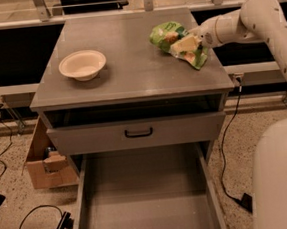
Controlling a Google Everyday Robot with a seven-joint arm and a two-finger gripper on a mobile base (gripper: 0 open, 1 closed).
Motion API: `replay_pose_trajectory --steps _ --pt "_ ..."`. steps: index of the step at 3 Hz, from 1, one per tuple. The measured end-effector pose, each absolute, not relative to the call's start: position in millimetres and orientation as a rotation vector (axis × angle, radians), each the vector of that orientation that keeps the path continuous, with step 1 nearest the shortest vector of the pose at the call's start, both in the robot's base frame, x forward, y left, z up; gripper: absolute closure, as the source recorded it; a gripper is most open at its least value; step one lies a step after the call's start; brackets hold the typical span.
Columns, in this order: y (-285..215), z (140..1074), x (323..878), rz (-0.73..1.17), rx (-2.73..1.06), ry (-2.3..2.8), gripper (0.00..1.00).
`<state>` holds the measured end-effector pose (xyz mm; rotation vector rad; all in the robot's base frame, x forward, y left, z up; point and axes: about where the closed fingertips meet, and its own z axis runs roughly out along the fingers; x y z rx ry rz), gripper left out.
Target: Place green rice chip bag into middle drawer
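Note:
The green rice chip bag (173, 39) lies crinkled on the right rear part of the cabinet top. My gripper (188, 43) reaches in from the right on the white arm (241, 23) and sits on the bag's right side, touching it. The middle drawer (141, 207) is pulled out at the bottom of the view, its grey floor bare, well below and in front of the bag.
A cream round bowl (82, 64) stands on the left of the cabinet top (130, 77). A closed drawer front with a black handle (138, 133) sits above the open drawer. A cardboard box (45, 163) and cables (27, 222) lie on the floor at left. A white robot part (282, 179) fills the lower right.

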<state>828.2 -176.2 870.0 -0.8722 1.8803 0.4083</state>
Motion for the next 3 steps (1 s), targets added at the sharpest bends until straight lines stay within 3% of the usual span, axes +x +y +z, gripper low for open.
replay_pose_trajectory --steps 2,3 --pt "-169.8 864.8 829.7 0.418 -0.879 1.883 0.86" --pt "-171.5 873.1 827.4 0.406 -0.892 1.888 1.0"
